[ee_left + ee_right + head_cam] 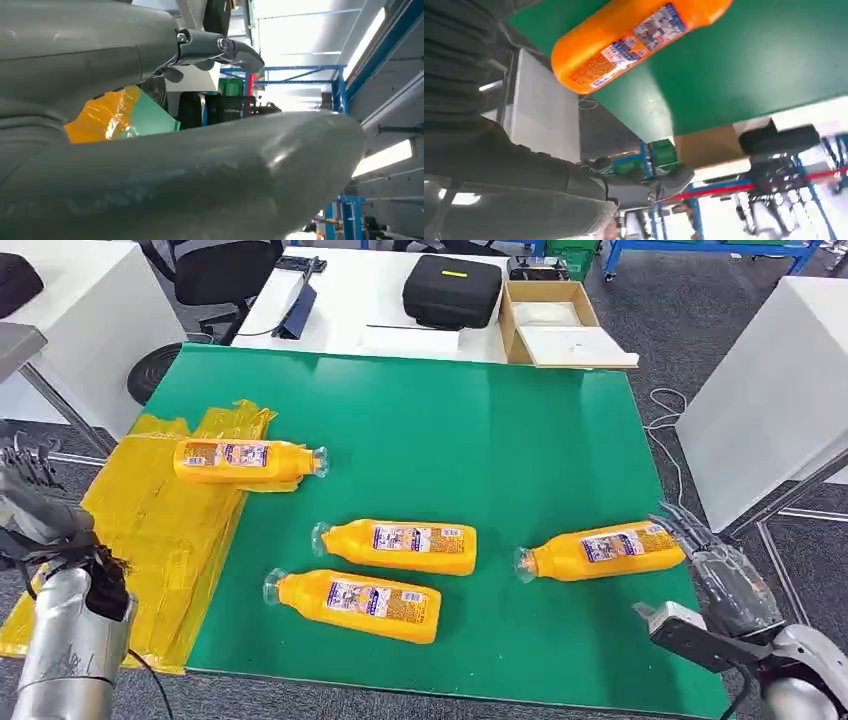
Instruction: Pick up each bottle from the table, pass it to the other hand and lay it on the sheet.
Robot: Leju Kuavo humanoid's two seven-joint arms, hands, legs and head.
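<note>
Several orange bottles with clear caps lie on the green table (480, 440). One bottle (245, 460) rests on the edge of the yellow sheet (150, 530) at the left. Two bottles (398, 545) (355, 604) lie near the front middle. A fourth bottle (603, 550) lies at the right; its base (624, 42) fills part of the right wrist view. My right hand (725, 575) hovers just right of that bottle's base, fingers apart and empty. My left hand (30, 475) is raised left of the sheet, fingers spread, holding nothing; its thumb (200, 185) looms large in the left wrist view.
Behind the green table stands a white desk with a black case (452, 288) and an open cardboard box (555, 325). A white cabinet (775, 390) stands to the right, another white table (70, 320) at the left. Cables lie on the grey floor.
</note>
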